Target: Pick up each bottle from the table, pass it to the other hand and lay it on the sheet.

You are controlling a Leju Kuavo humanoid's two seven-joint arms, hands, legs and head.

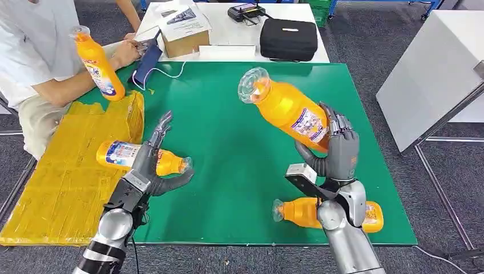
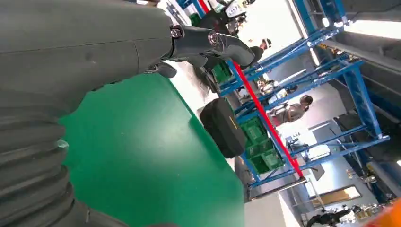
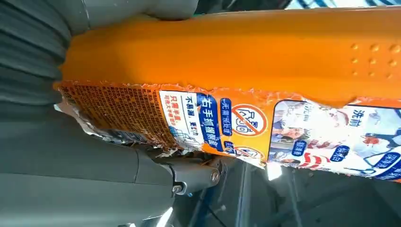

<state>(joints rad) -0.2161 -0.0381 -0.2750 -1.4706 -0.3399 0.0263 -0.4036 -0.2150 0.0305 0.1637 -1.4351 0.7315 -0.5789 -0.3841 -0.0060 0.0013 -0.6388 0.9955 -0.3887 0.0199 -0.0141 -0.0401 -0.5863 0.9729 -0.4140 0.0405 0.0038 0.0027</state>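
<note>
The left hand [image 1: 149, 165] is raised over the green counter [image 1: 240, 148] with fingers [image 1: 162, 128] spread and released, grasping nothing; just behind those fingers an orange bottle [image 1: 122, 154] with a blue-white label lies on its side at the edge of the yellow sheet [image 1: 68, 177], clear cap pointing right. The right hand [image 1: 337, 149] has its fingers [image 1: 341, 127] wrapped around the lower body of a second orange bottle [image 1: 285, 105] with a torn label, held in the air, long axis tilted, cap up and left. A third bottle [image 1: 302, 212] lies on the counter below that hand, cap pointing left.

Sheet [image 1: 68, 188] left of mat [image 1: 240, 171]; one bottle [image 1: 140, 157] across their shared edge, another [image 1: 302, 211] on mat near front
</note>
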